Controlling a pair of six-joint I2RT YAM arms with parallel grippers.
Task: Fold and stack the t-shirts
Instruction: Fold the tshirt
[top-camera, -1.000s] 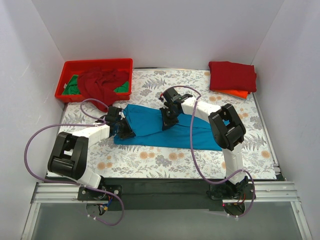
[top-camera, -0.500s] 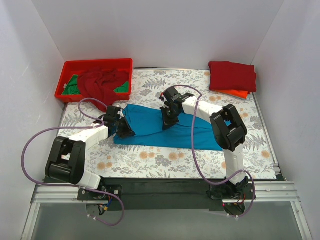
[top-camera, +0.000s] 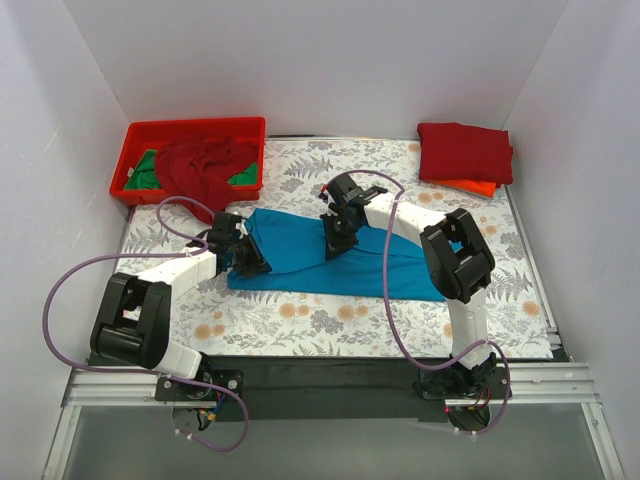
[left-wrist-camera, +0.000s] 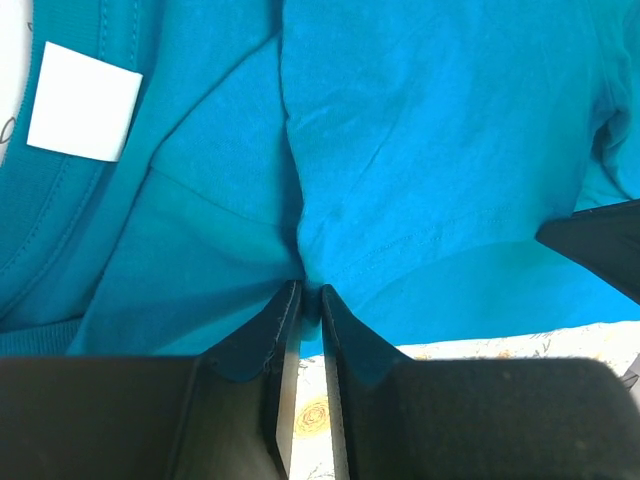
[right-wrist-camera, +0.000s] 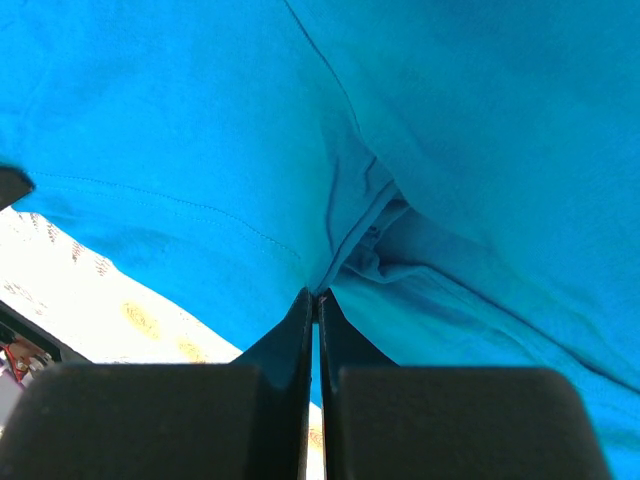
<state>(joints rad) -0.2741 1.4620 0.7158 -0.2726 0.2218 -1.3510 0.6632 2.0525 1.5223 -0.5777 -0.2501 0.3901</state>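
We see a blue t-shirt (top-camera: 290, 245) partly folded in a long strip in the middle of the frame on the flowered table (top-camera: 300, 320). The left gripper (top-camera: 246, 262) sits at the shirt's left end. In the left wrist view its fingers (left-wrist-camera: 283, 320) are drawn narrow and pinch a fold of blue cloth, with a white label (left-wrist-camera: 84, 101) at upper left. The right gripper (top-camera: 333, 247) is on the shirt's upper middle. In its wrist view its fingers (right-wrist-camera: 296, 322) are nearly together, nipping a bunched crease. At upper left a red bin (top-camera: 140, 132) holds crumpled red clothes (top-camera: 205, 165) and something green (top-camera: 148, 172). At upper right lies a folded red shirt (top-camera: 465, 150) on an orange one (top-camera: 472, 186).
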